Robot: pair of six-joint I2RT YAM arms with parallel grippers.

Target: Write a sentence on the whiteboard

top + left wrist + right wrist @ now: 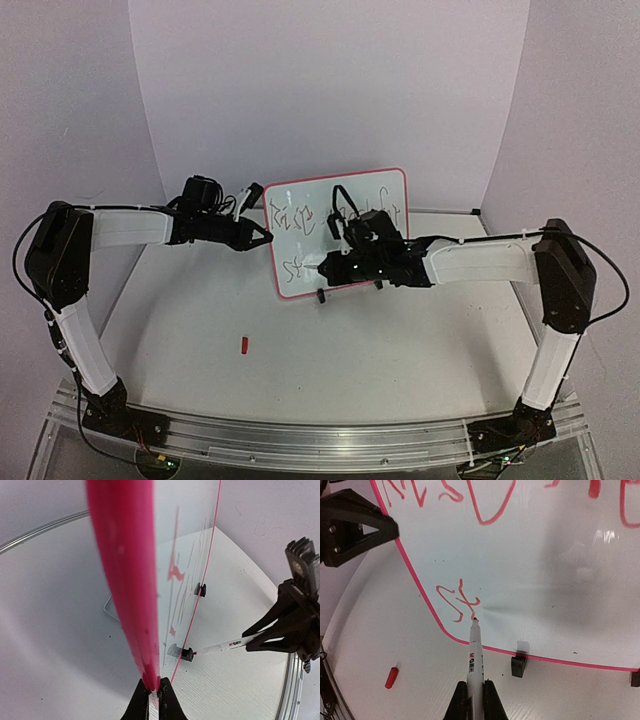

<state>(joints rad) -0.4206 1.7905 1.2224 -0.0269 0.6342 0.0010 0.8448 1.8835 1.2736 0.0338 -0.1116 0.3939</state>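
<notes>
On the tabletop (pixel 200 320), left jaws are clamped on the whiteboard (pixel 545 580) edge, right jaws on a marker (pixel 474 650), its tip beside the red sentence (pixel 460 605).

White links (pixel 130 228), black joints (pixel 60 255), black cables (pixel 16 260)
</notes>
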